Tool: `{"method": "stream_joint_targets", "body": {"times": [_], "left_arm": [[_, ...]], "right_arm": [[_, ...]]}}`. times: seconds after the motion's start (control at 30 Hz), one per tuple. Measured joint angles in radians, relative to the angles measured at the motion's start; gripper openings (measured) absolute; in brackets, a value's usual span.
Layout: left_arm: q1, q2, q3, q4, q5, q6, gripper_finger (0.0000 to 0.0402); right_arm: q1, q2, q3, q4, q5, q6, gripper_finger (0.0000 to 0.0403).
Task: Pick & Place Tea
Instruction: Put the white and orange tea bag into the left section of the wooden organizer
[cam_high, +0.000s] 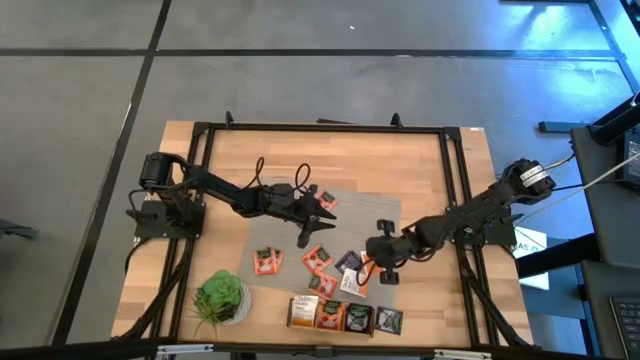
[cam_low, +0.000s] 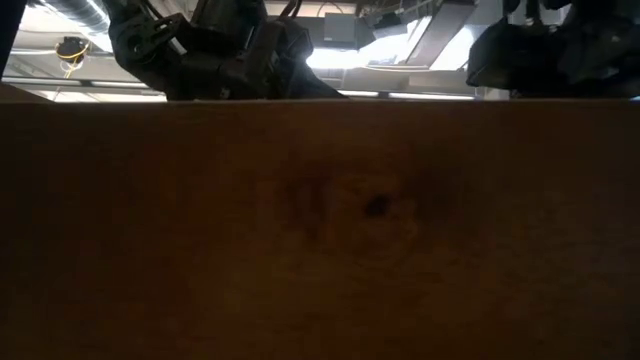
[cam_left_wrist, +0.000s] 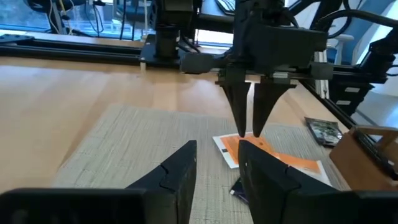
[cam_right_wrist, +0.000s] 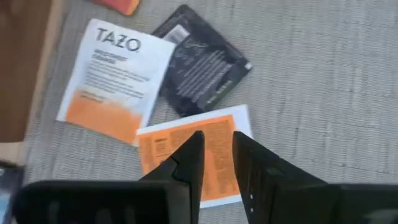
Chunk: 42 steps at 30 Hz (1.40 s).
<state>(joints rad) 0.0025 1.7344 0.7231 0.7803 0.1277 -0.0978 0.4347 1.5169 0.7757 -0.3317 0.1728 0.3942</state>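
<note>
Jaws: right gripper (cam_right_wrist: 214, 163) narrowly parted over a flat orange-and-white paper sachet (cam_right_wrist: 186, 149), ungrasped; left gripper (cam_left_wrist: 217, 180) parted, empty, above the mat; most sachets remain.

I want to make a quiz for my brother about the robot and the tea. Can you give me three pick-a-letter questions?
1. Where is the plant?
A. on the wood beside the grey mat
B. in the middle of the mat
C. in a pincer

2. What colour is the sachet under the right pincer?
A. green
B. blue
C. orange and white

3. How is the left pincer?
A. shut on a sachet
B. open and empty
C. holding the plant

Answers:
1 A: the pot stands off the mat, on the left arm's side.
2 C: the right wrist view shows an orange panel with a white border.
3 B: there is a gap between its fingers and nothing in it.
</note>
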Motion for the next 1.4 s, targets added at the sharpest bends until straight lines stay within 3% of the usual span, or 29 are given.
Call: {"method": "stream_joint_targets", "body": {"times": [0.47, 0.93, 1.4], "left_arm": [[0.0, 0.0, 0.0, -0.031, -0.004, 0.034, 0.0112], [0.0, 0.0, 0.0, -0.038, -0.006, 0.034, 0.0112], [-0.001, 0.0, 0.0, -0.058, -0.007, 0.034, 0.0112]], "right_arm": [[-0.046, 0.133, 0.0, 0.045, 0.002, -0.09, 0.0087], [-0.053, 0.187, 0.004, 0.055, 0.01, -0.052, 0.0084], [-0.088, 0.19, -0.001, 0.051, 0.255, -0.003, 0.0051]]}}
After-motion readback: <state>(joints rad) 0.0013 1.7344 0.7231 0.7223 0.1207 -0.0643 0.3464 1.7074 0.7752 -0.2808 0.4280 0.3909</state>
